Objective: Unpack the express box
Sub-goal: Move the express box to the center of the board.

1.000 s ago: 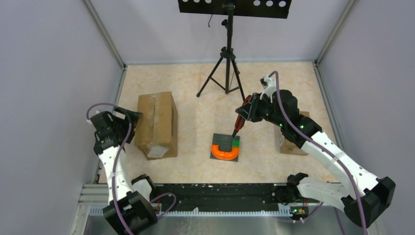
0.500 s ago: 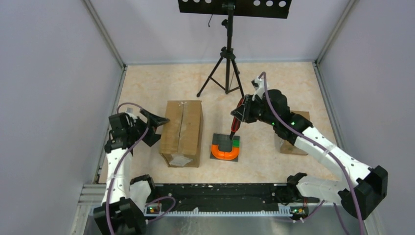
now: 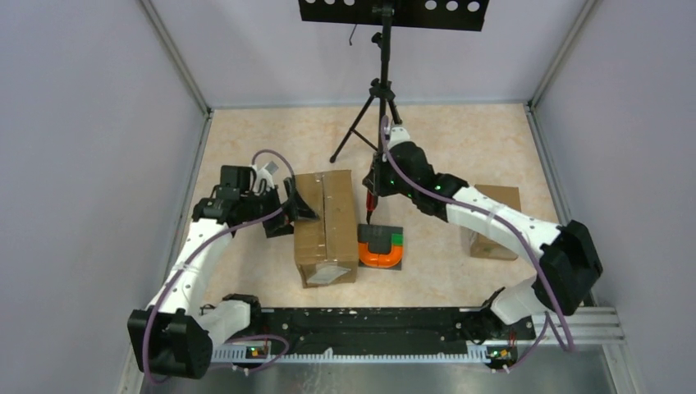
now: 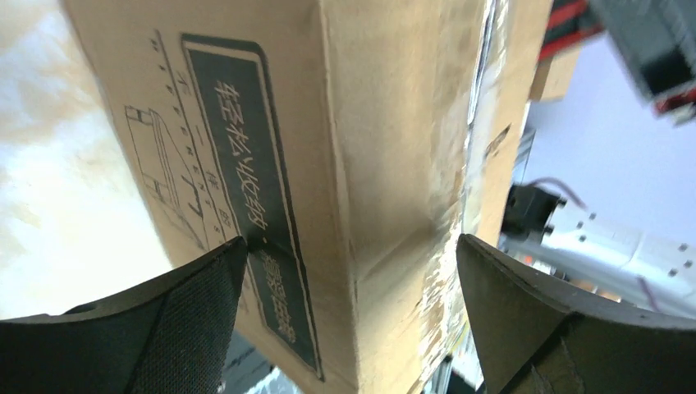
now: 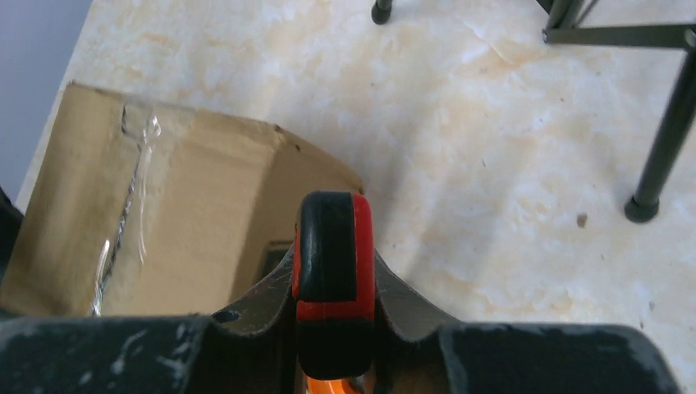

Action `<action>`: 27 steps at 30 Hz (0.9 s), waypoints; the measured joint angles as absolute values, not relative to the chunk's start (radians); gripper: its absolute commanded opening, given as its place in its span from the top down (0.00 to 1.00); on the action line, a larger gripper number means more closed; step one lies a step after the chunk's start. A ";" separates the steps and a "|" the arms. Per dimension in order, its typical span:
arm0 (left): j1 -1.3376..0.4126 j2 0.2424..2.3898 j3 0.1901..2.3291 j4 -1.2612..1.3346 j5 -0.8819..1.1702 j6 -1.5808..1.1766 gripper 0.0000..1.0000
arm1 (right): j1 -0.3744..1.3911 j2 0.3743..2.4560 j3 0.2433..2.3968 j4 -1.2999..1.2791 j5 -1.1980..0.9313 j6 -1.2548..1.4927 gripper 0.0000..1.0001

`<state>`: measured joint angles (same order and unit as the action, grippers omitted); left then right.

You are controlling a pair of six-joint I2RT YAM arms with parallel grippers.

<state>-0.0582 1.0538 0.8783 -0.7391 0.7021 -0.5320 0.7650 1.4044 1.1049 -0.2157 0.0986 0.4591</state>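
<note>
Box braced, knife poised: the cut is not yet begun.
The left gripper [image 3: 289, 215], jaws spread wide, brackets the left edge of the brown corrugated express box [image 3: 325, 226] mid-table. The right gripper [image 3: 373, 185] clamps a red-and-black utility knife [image 3: 371, 203], tip down just beside the box. Next, I judge, the blade must meet the glossy clear tape [image 3: 322, 205] on the top seam.

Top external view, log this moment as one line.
left jaws: open, astride express box | right jaws: shut on red-black tool beside box | box: flaps closed
</note>
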 measured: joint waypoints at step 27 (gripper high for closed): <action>-0.435 0.991 0.833 -0.665 0.636 -0.723 0.02 | 0.817 1.710 1.364 -0.121 0.078 0.193 1.00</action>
<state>-0.4347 0.9909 0.8333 -0.6647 0.6365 -0.7227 0.8165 1.7103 1.3636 -0.1215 0.0784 0.1928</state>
